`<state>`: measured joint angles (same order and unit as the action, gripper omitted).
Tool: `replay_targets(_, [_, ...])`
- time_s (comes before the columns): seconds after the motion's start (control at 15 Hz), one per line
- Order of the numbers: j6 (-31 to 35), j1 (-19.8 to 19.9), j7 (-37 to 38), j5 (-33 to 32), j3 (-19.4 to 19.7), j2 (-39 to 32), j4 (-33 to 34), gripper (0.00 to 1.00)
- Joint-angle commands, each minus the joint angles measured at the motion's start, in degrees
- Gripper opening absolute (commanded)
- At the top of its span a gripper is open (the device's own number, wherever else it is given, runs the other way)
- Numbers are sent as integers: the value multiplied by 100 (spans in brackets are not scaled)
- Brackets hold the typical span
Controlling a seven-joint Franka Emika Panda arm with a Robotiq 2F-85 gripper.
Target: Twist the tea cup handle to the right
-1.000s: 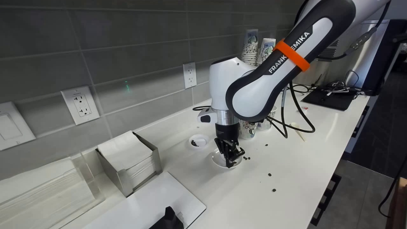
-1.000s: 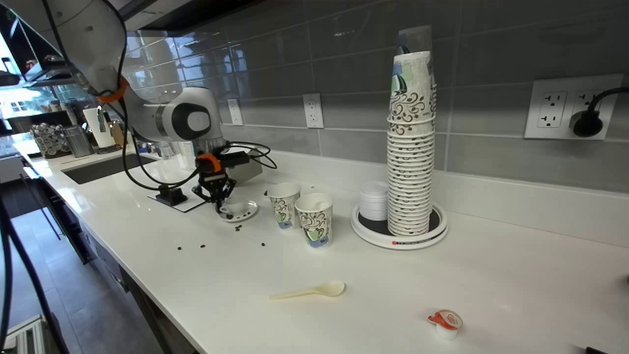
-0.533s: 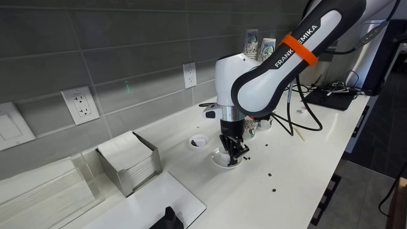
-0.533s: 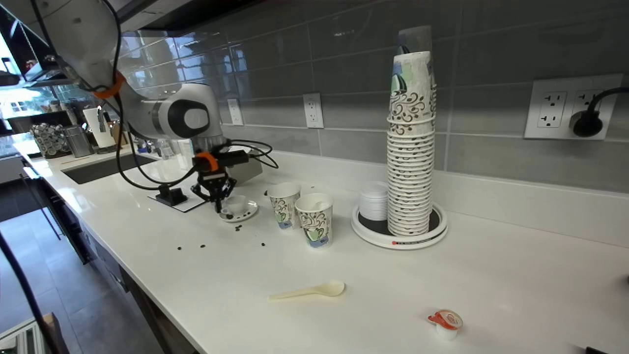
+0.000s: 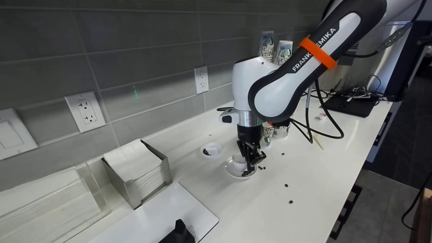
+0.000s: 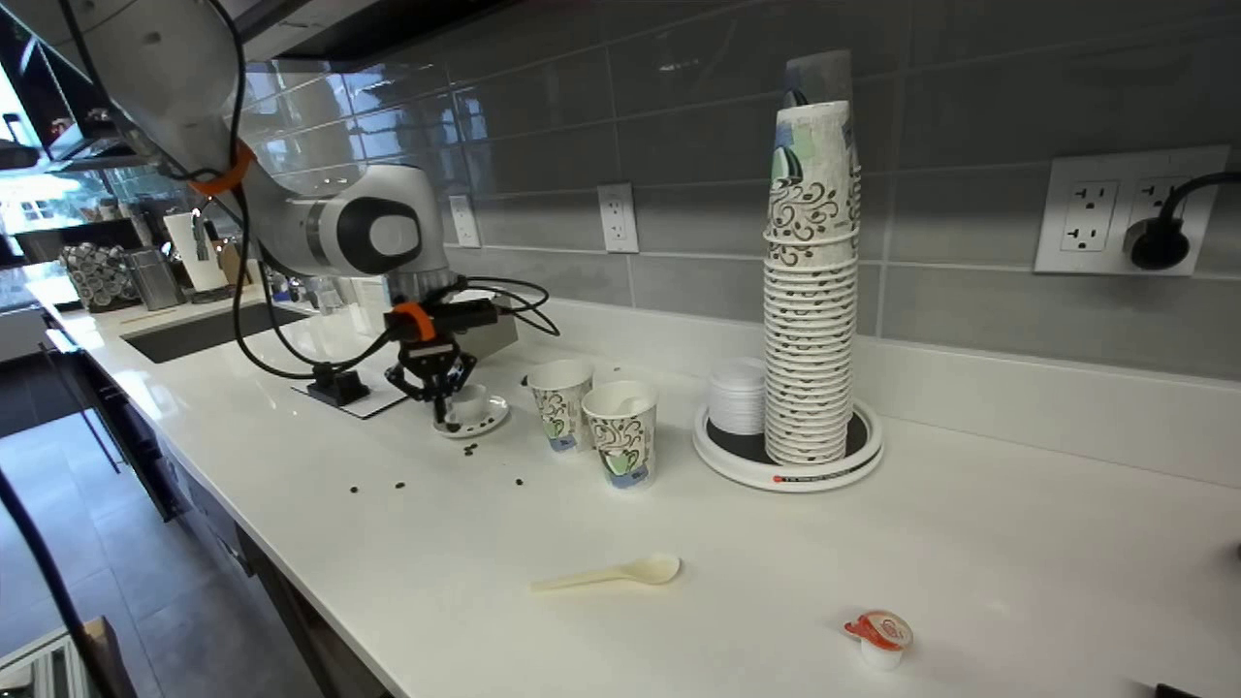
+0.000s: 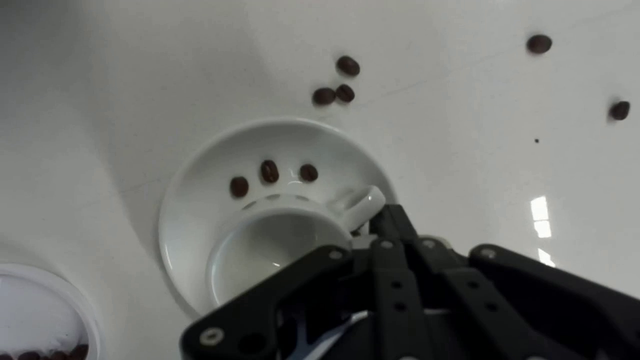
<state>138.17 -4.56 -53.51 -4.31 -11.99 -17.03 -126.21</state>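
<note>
Nearest in an exterior view, the glossy white counter point(image 6: 756, 572) bears a small creamer pod point(image 6: 880, 640) topped in orange-red, and beyond it a pale plastic spoon point(image 6: 630, 572). Farther in, a round white tray point(image 6: 722, 463) holds a tall stack of patterned paper cups point(image 6: 810, 359) and a short stack of white lids point(image 6: 737, 397), while two single cups point(image 6: 621, 436) stand side by side near it. Stray coffee beans point(image 7: 324, 96), some of them bunched, dot the counter around here. Next comes the tea cup point(image 7: 270, 245), upright on its white saucer point(image 7: 185, 230), where a few more beans lie; its small handle point(image 7: 365, 204) sticks out over the saucer. The wrist view shows the claw point(image 7: 397, 222) pressed together just beside that handle; whether it touches, I cannot tell. Beyond it, again in an exterior view, are a grey napkin box point(image 6: 493, 336) and a black block point(image 6: 337, 388) on a flat white board point(image 6: 371, 407), then a dark sink point(image 6: 199, 333) let into the counter. A glossy grey tiled wall point(image 6: 698, 213) with outlets point(image 6: 618, 218) backs the counter, its far stretch full of reflections. Grey floor point(image 6: 194, 601) shows below the counter's front edge, and a bright window point(image 6: 27, 218) glows at the far end of the room.
</note>
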Motion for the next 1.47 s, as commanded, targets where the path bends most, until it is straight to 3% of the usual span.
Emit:
replay_targets(0.0, [184, 14, 178, 3, 55, 149, -181, 0])
replay_targets(1.4, [782, -1, 983, -614, 410, 156, -298, 0])
